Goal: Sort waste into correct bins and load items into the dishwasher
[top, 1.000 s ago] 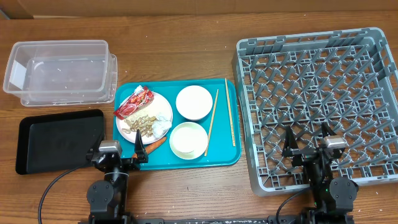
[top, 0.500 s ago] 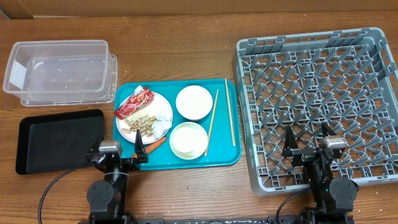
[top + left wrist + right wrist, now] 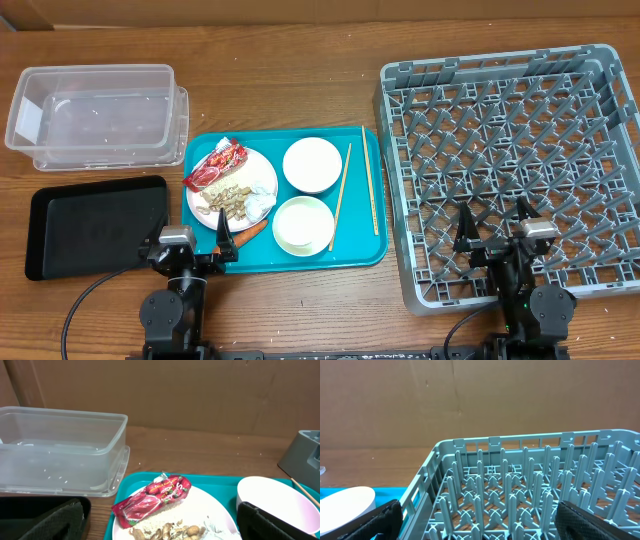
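Fingers of your left gripper (image 3: 193, 240) stand spread wide and grasp nothing. They sit low in the overhead frame, over the seam between the black tray (image 3: 95, 225) and the teal serving tray (image 3: 355, 250). Your right gripper (image 3: 493, 228) is likewise released and empty, parked over the lower edge of the grey dish rack (image 3: 510, 160).

Nearest the left fingers is the small carrot (image 3: 250, 233), just right of them at the lower rim of the white plate (image 3: 262, 180). Its long axis runs diagonally. Further up the plate lie the food scraps (image 3: 228, 198) and the crumpled tissue (image 3: 258, 207). The red snack wrapper (image 3: 214, 165) lies at the plate's upper left, its long axis running from lower left to upper right.

Two bowls (image 3: 312, 164) and the chopsticks (image 3: 341, 196) lie right of the plate, between the two arms. The chopsticks lie lengthwise up the frame.

The clear tub (image 3: 95, 115) sits in the upper left, close beside the plate.

Judgement: no sorting is done yet. The left arm is plainly nearer the waste. Reach up the frame and turn your jaws across the wrapper's diagonal.
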Motion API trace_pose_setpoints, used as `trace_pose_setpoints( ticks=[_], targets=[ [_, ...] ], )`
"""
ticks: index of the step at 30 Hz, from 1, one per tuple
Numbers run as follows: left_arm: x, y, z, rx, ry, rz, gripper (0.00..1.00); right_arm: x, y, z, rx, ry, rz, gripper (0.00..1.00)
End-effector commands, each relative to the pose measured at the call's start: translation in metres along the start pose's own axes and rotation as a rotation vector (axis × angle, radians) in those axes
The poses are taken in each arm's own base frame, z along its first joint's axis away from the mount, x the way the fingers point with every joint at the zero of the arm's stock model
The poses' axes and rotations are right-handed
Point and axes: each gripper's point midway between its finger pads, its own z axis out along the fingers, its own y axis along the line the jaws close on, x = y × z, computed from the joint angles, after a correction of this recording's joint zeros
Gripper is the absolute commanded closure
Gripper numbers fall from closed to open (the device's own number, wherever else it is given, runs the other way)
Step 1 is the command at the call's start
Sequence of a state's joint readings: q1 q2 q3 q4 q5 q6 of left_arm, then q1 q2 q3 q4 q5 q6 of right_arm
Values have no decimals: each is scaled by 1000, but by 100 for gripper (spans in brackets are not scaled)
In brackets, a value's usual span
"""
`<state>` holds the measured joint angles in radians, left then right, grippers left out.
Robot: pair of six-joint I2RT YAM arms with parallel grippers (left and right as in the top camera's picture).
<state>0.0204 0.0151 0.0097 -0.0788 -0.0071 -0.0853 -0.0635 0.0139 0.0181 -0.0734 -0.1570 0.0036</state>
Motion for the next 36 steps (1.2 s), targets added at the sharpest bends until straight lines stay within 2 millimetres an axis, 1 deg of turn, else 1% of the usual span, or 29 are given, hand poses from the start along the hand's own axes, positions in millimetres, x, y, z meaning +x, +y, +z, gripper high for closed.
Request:
trace_pose_setpoints(
  ticks=[1, 6, 9, 11, 15, 17, 20, 22, 27, 29, 33, 36],
  targets=[
    [-1, -1, 0, 8, -9, 11, 0, 1, 1, 0, -6, -6, -2, 0],
    [-1, 2, 0, -8, -9, 11, 0, 1, 2, 0, -10, -5, 0, 0],
    [-1, 2, 0, -7, -8, 11, 0, 1, 1, 0, -5, -5, 34, 0],
    [-1, 2, 0, -7, -8, 11, 0, 1, 1, 0, -4, -5, 73, 0],
    [0, 1, 0, -5, -7, 11, 0, 1, -1, 0, 5, -6, 226, 0],
    [-1, 1, 0, -5, -7, 10, 0, 0, -1, 0, 5, -7, 275, 0],
    [-4, 1, -3, -7, 5, 11, 0, -3, 0, -3, 13, 23, 301, 0],
    [-9, 1, -6, -8, 17, 11, 0, -8, -1, -7, 28, 41, 304, 0],
    [-31, -1, -17, -11, 38, 10, 0, -47, -4, -20, 73, 18, 300, 0],
    [-41, -2, -19, -11, 42, 10, 0, -57, -7, -23, 95, 23, 301, 0],
    [-56, -5, -16, -4, 85, 10, 0, -65, -9, -21, 126, 101, 295, 0],
    [-62, -5, -8, -10, 164, 10, 0, -67, -10, -13, 144, 190, 303, 0]
  ],
)
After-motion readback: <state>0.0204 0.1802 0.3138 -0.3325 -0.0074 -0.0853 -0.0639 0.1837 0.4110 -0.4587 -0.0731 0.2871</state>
